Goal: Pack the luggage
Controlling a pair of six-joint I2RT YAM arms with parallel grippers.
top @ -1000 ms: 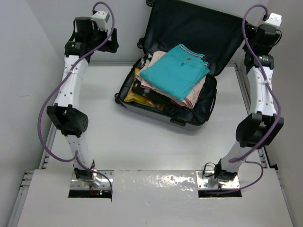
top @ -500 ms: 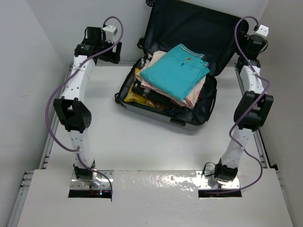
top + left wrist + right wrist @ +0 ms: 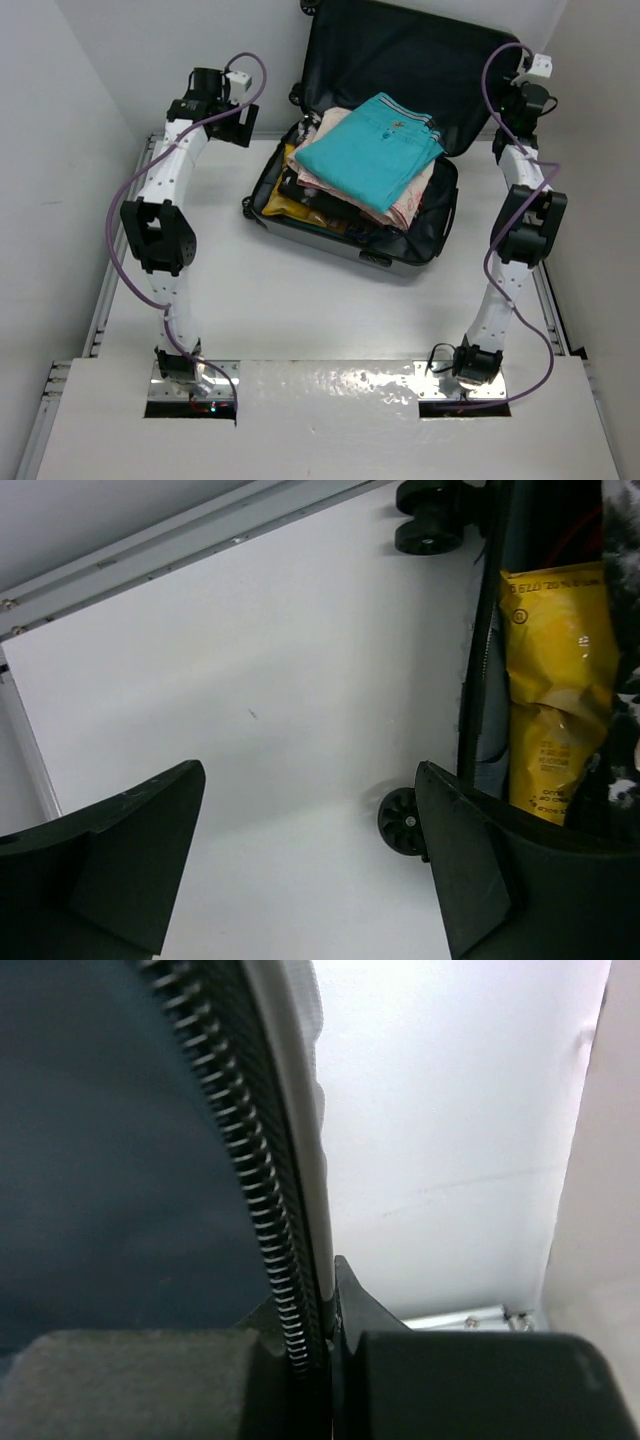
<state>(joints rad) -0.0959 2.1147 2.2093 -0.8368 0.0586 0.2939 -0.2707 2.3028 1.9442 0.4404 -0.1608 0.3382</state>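
The hard suitcase (image 3: pixel 400 60) lies open on the white table (image 3: pixel 280 290), folded teal cloth (image 3: pixel 375 150) topmost. Left fingers (image 3: pixel 110 860) spread wide beside its black wheel (image 3: pixel 402 822) and a crinkly yellow packet (image 3: pixel 555 680). Right fingers (image 3: pixel 130 1385) seemingly pinch the lid's toothed zip (image 3: pixel 250 1190).

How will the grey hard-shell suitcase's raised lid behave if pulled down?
The dark-lined hard-shell lid looks stiff, so it probably swings as one piece. The pile of folded clothes looks heaped high, so it may not shut flat.
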